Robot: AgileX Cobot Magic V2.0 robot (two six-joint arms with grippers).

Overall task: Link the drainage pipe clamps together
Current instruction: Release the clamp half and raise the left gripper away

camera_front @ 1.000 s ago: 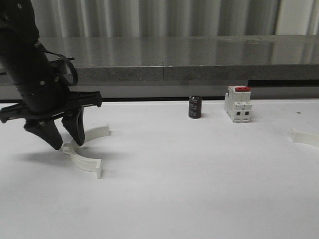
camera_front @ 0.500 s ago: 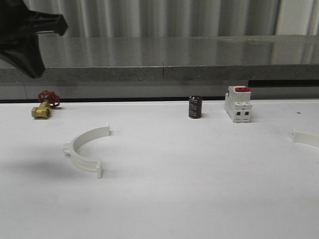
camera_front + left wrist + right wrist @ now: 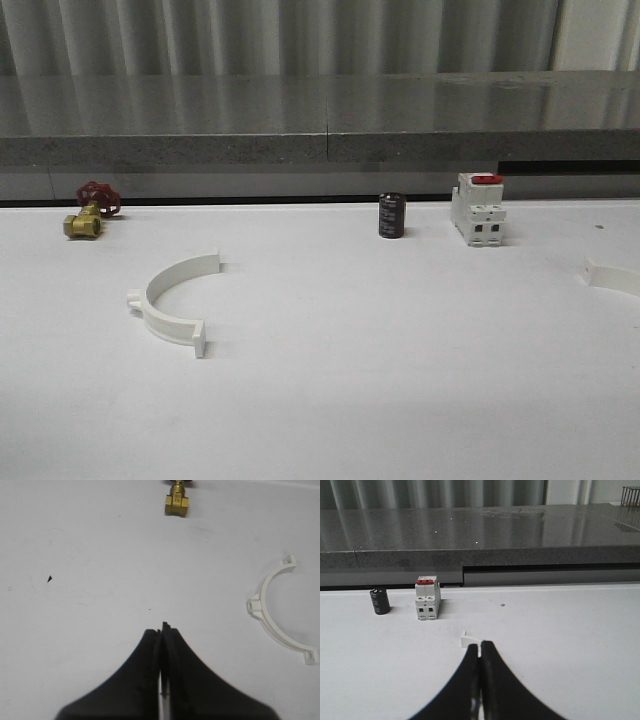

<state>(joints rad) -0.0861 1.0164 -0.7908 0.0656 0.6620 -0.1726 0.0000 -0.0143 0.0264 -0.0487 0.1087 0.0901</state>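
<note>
Bare bench [image 3: 90, 580] lies ahead of the left fingers [image 3: 161, 630]; a brass valve [image 3: 177, 502] stands far beyond, a white half-ring [image 3: 272, 612] off to one side.

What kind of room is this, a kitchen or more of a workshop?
Probably a workshop or test bench. On the white table lie hardware parts: a brass valve, an electrical breaker, a white pipe clamp half. Behind runs a grey stone ledge and ribbed metal wall.
</note>
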